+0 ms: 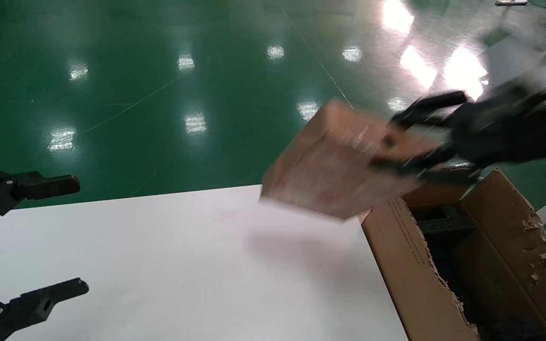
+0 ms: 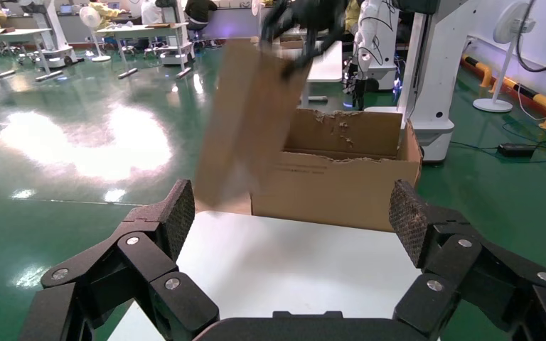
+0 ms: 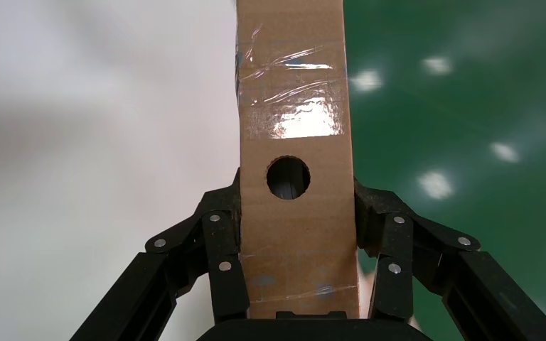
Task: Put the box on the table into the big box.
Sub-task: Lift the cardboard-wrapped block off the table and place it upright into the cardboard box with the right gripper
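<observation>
Jaws of the left gripper (image 1: 40,241) stand spread wide, released, over the table's (image 1: 183,265) near left edge, nothing between them. Ahead and well to their right, the right gripper (image 1: 424,137) has its jaws clamped on the two sides of the box (image 1: 334,175), which hangs tilted in the air above the table's right edge, just beside the big box (image 1: 410,270), whose open top with dark foam lies under those jaws.

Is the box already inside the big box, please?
Not yet: the box hangs in the right tool above the table, beside the big box.
</observation>
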{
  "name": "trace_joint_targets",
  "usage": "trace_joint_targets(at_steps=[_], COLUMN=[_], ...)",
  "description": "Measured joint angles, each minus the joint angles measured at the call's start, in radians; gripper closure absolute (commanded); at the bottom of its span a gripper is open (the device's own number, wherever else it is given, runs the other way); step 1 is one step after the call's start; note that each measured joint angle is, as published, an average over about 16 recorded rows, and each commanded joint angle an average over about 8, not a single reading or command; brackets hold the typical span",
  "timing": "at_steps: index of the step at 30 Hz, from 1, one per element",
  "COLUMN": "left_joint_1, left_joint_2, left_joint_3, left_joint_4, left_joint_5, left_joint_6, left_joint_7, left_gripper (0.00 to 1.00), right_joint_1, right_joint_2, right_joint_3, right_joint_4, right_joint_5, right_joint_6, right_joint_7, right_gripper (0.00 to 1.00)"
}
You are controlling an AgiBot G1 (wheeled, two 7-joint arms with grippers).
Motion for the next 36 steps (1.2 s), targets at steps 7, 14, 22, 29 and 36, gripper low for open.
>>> trace_joint_targets(at_steps=[7, 14, 22, 29, 36], left_joint_1=[0.0, 0.0, 0.0, 0.0, 0.0], left_joint_2=[0.0, 0.0, 0.0, 0.0, 0.0], left_joint_3=[0.0, 0.0, 0.0, 0.0, 0.0], left_joint_4=[0.0, 0.0, 0.0, 0.0, 0.0], left_joint_5=[0.0, 0.0, 0.0, 0.0, 0.0], left_joint_6=[0.0, 0.0, 0.0, 0.0, 0.0], left_joint_7=[0.0, 0.0, 0.0, 0.0, 0.0], left_gripper=[0.0, 0.0, 0.0, 0.0, 0.0], right_joint_1=[0.156, 0.201, 0.213, 0.271, 0.343], right_joint_2=[0.25, 0.493, 0.658, 0.701, 0.696], right_joint_3=[0.071, 0.116, 0.032, -0.141, -0.317], right_joint_4=[0.17, 0.311, 0.34, 0.271, 0.162], right_joint_5=[-0.121, -0.225, -0.249, -0.239, -0.219], right_joint_6=[0.004, 0.023, 0.112, 0.231, 0.33], right_joint_7=[0.212, 0.365, 0.396, 0.337, 0.256], right_gripper=[1.0, 1.0, 1.0, 1.0, 1.0])
